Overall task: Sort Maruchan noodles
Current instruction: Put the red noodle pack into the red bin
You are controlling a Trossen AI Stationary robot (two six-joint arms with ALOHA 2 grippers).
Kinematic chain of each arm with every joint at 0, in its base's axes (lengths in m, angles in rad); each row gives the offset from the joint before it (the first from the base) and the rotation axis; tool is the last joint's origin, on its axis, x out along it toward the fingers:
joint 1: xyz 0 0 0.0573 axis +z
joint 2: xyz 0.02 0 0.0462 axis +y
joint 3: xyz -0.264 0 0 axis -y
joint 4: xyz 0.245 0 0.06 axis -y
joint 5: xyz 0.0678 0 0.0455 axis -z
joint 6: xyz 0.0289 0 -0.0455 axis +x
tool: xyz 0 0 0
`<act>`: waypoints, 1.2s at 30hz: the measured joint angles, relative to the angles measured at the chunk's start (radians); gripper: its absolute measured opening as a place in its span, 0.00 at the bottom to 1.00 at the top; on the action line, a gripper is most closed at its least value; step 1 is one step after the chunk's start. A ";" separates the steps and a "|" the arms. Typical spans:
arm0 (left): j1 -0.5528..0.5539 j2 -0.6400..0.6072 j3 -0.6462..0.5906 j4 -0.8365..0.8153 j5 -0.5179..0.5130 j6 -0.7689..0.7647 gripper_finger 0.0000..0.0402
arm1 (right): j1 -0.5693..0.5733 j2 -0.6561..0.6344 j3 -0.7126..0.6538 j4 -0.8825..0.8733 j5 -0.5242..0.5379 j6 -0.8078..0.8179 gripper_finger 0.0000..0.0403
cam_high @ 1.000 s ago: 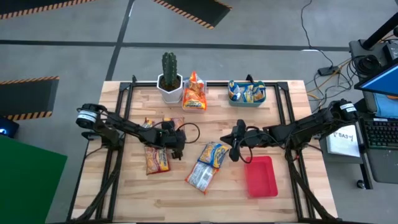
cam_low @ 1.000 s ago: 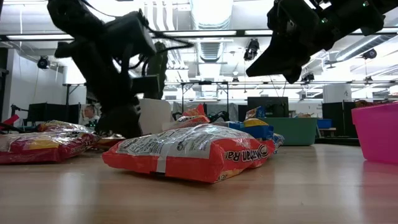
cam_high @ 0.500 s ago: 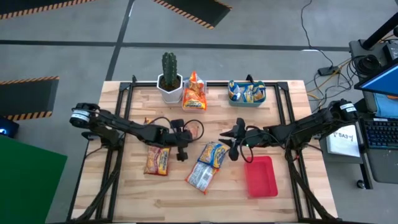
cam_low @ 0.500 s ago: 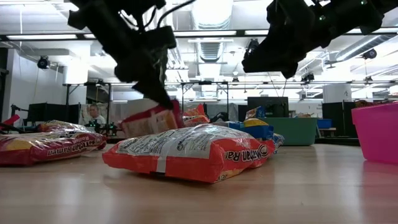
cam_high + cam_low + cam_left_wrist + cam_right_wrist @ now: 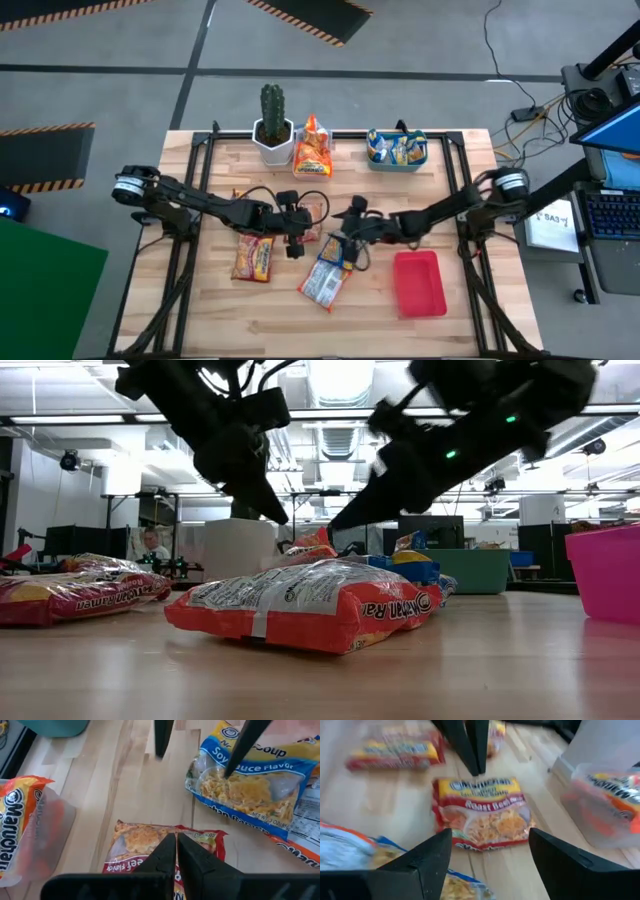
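Observation:
My left gripper (image 5: pixel 299 220) is shut, with nothing between its fingers. It hangs just above the left edge of a red roast-beef noodle packet (image 5: pixel 485 815) that lies flat on the table. My right gripper (image 5: pixel 490 834) is open and slants down from the right. One of its fingers stands over the bare wood. The other stands over a blue-and-yellow packet (image 5: pixel 250 785), which rests partly on a silvery orange packet (image 5: pixel 322 283). Two more packets (image 5: pixel 252 258) lie at the left.
At the far edge stand a cactus in a white pot (image 5: pixel 272 130), an upright orange packet (image 5: pixel 312 145) and a teal bin (image 5: pixel 397 150) with packets in it. A red tray (image 5: pixel 418 283) lies near the right front. The two grippers stand close together at mid-table.
My left gripper has risen and gone toward the right with the red packet hanging from it. The packet has since dropped out and lies flat on the table. My right gripper has swung down and toward the left, over the blue packet, and has opened.

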 joint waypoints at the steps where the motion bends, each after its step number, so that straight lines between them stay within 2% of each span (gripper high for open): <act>1: 0.000 0.000 0.000 -0.007 0.013 0.002 0.00 | -0.005 0.025 0.026 -0.016 0.000 0.000 0.63; 7: -0.001 0.001 -0.026 -0.060 0.050 0.008 0.00 | -0.043 0.093 0.154 -0.161 -0.004 0.069 0.59; 11: 0.000 0.001 -0.058 -0.077 0.050 0.008 0.00 | -0.084 0.093 0.225 -0.318 -0.024 0.240 0.55; 16: 0.000 0.001 -0.126 -0.075 0.050 0.006 0.00 | -0.142 0.089 0.284 -0.466 -0.118 0.451 0.56; 20: 0.000 0.001 -0.184 -0.049 0.049 -0.025 0.00 | -0.177 0.090 0.299 -0.469 -0.263 0.554 0.61; 22: 0.000 0.001 -0.205 -0.048 0.045 -0.049 0.00 | -0.187 0.090 0.300 -0.466 -0.294 0.584 0.65; 30: 0.003 0.001 -0.290 0.127 0.031 -0.080 0.00 | -0.208 0.090 0.274 -0.430 -0.293 0.726 0.75; 36: 0.013 0.000 -0.350 0.230 0.023 -0.091 0.00 | -0.213 0.108 0.251 -0.351 -0.282 0.788 0.79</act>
